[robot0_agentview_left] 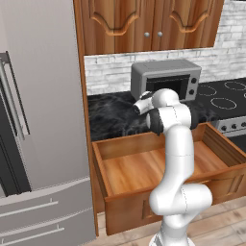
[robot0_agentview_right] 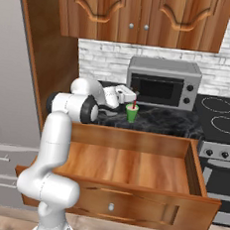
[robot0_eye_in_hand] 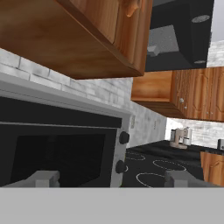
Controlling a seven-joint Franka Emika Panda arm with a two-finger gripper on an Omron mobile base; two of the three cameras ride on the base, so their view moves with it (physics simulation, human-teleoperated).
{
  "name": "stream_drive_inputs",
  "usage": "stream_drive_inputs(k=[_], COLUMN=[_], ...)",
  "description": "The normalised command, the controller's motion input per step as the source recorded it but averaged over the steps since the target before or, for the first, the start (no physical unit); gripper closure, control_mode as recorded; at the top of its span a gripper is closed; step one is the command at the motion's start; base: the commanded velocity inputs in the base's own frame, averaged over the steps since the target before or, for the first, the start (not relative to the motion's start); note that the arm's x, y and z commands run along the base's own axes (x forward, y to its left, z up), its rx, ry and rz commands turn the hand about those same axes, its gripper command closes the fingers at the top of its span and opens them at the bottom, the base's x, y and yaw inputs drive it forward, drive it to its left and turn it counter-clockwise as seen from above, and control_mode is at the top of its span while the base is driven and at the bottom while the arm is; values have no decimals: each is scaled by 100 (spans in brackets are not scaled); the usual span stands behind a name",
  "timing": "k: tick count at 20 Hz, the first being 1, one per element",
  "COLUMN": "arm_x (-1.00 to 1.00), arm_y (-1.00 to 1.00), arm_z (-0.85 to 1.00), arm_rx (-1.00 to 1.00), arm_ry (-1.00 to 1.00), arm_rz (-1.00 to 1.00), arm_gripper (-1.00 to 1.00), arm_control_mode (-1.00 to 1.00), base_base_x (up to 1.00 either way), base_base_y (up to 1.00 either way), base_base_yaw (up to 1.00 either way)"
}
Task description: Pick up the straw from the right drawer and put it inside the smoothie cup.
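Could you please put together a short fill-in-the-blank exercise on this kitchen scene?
1. The red straw now stands inside the ____ smoothie cup.
2. The smoothie cup sits on the dark counter in front of the grey ____.
3. The right drawer below the counter is pulled ____.
4. In the hand view the two fingertips of the gripper stand wide ____.

Missing words: green; microwave; open; apart
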Motion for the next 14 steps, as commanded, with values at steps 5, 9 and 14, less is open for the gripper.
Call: stream_drive_inputs(k=[5,9,14], arm_x=[-15,-57,-87], arm_y=[0,3,23], arm_z=[5,38,48], arm_rx=[0,0,0], arm_ry=[0,-4,-9], arm_rz=[0,0,0], arm_gripper=[-100,-100,-100], arm_control_mode=[-100,-100,-100], base_base_x=[0,0,0], base_base_y=[0,0,0], base_base_yaw=[0,0,0])
